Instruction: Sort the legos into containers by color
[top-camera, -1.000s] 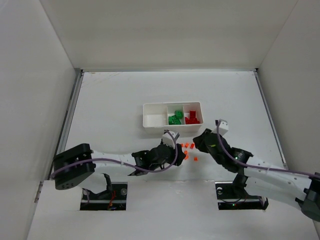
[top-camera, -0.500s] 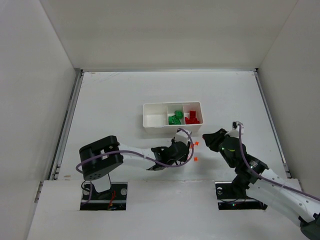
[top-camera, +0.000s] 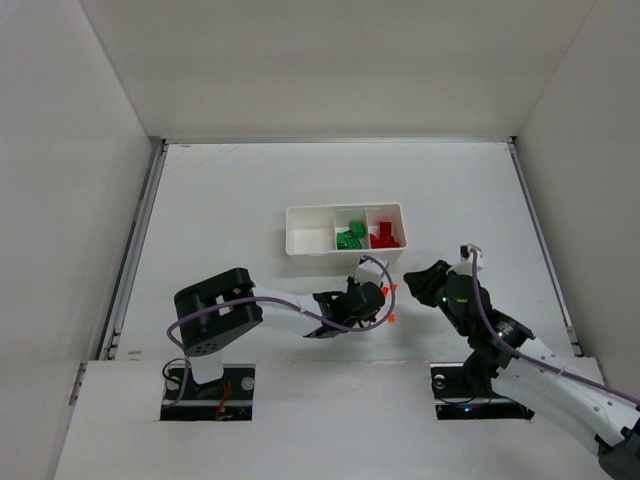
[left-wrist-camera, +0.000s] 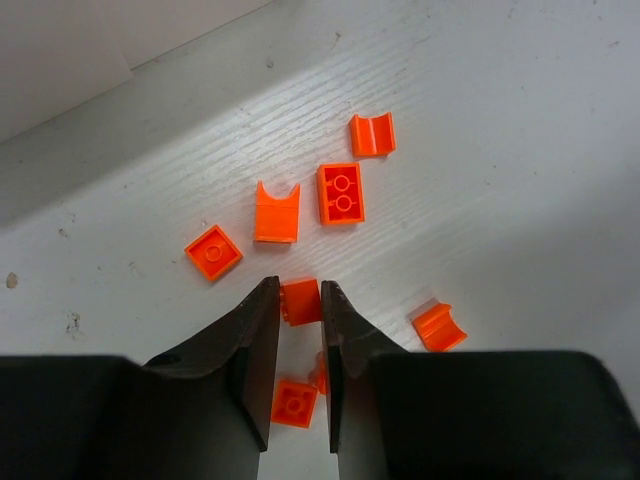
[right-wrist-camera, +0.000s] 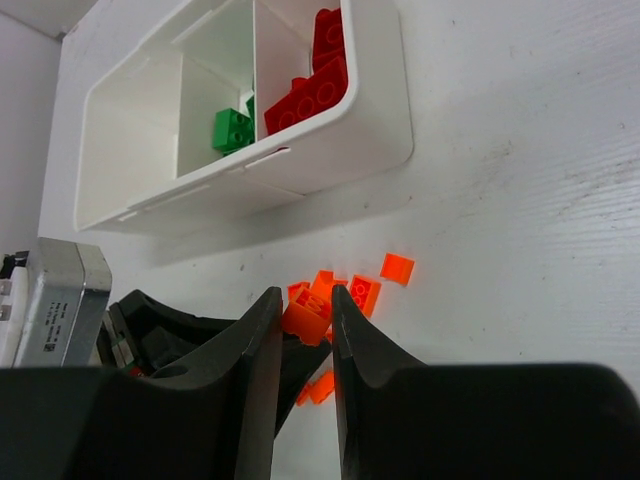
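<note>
My L pincer (left-wrist-camera: 299, 290) grips small orange plastic brick (left-wrist-camera: 300, 303), R pincer (right-wrist-camera: 305, 296) a second orange brick (right-wrist-camera: 306, 320); white plastic tray (top-camera: 340, 254) w/ empty compartment (top-camera: 310, 231) lies ahead-left, nearer L.

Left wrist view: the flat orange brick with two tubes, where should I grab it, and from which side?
Come straight down and pinch the two-tube brick across its two long sides. It lies flat, hollow underside up, so those upright parallel faces are the only good hold. The notched piece sits close on its left, so that finger has little room.
</note>
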